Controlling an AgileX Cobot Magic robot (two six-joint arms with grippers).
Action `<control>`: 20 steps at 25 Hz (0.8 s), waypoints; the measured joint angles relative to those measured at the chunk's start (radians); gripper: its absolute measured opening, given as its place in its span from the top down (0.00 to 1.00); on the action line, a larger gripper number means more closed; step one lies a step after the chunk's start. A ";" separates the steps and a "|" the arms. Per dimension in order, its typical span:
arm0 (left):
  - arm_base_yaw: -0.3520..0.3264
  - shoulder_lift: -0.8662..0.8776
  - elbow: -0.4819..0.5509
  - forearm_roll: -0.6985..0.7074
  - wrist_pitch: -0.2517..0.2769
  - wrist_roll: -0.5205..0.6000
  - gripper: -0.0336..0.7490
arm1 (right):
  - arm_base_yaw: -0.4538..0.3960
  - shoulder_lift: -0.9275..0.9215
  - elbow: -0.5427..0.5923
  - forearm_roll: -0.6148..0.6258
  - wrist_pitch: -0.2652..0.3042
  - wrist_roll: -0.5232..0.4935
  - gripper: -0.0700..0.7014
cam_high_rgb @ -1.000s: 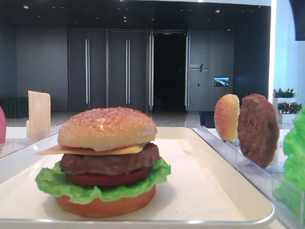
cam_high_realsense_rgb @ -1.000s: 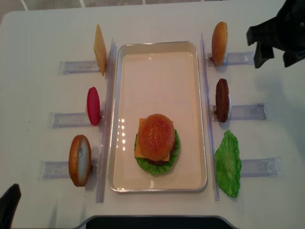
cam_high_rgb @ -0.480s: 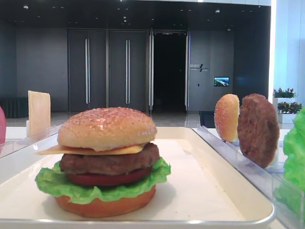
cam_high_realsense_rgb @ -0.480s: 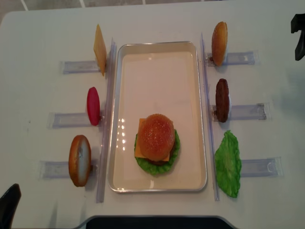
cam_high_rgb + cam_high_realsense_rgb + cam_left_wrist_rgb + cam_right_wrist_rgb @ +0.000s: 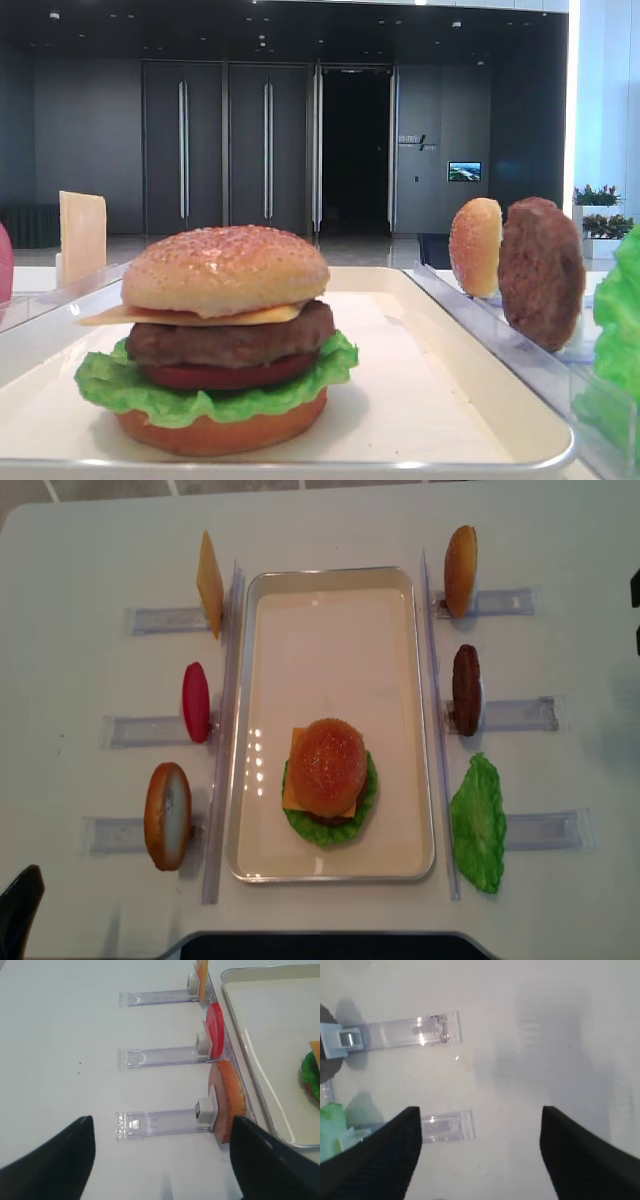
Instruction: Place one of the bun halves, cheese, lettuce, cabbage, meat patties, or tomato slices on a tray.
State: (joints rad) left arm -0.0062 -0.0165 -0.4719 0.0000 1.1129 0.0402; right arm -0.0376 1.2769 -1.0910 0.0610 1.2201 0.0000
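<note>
The cream tray [image 5: 330,580] holds a stacked burger [image 5: 328,780] topped by a sesame bun half [image 5: 225,268]. On racks to its left stand a cheese slice [image 5: 209,583], a tomato slice [image 5: 196,701] and a bun half [image 5: 167,815]. To its right stand another bun half [image 5: 460,557], a meat patty [image 5: 466,689] and lettuce [image 5: 478,823]. My right gripper [image 5: 480,1130] is open over bare table right of the racks. My left gripper [image 5: 161,1125] is open and empty, near the left bun half [image 5: 230,1100].
Clear plastic racks [image 5: 520,714] lie on both sides of the tray, and long clear rails [image 5: 222,730] run along its edges. The right wrist view shows two rack ends [image 5: 415,1032] and a corner of green leaf [image 5: 330,1125]. The table is white.
My right gripper has moved off to the right, from above the table's far right corner to almost out of the overhead view. The food has not moved.
</note>
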 joint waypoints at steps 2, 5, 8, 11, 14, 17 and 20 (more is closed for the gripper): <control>0.000 0.000 0.000 0.000 0.000 0.000 0.14 | 0.000 -0.093 0.062 0.013 0.001 0.007 0.25; 0.000 0.000 0.000 0.000 0.000 0.000 0.14 | 0.000 -0.222 0.154 0.020 0.002 0.010 0.25; 0.000 0.000 0.000 0.000 0.000 0.000 0.14 | 0.000 -0.356 0.239 0.021 0.002 0.010 0.25; 0.000 0.000 0.000 0.000 0.000 0.000 0.14 | 0.000 -0.532 0.309 0.012 0.004 0.011 0.25; 0.000 0.000 0.000 0.000 0.000 0.000 0.14 | 0.000 -0.678 0.373 0.001 0.001 0.011 0.25; 0.000 0.000 0.000 0.000 0.000 0.000 0.14 | 0.000 -0.832 0.431 -0.006 -0.020 0.009 0.25; 0.000 0.000 0.000 0.000 0.000 0.000 0.14 | 0.000 -0.956 0.488 -0.010 -0.053 0.008 0.25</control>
State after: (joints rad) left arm -0.0062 -0.0165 -0.4719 0.0000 1.1129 0.0402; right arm -0.0376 0.3205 -0.6033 0.0510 1.1673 0.0079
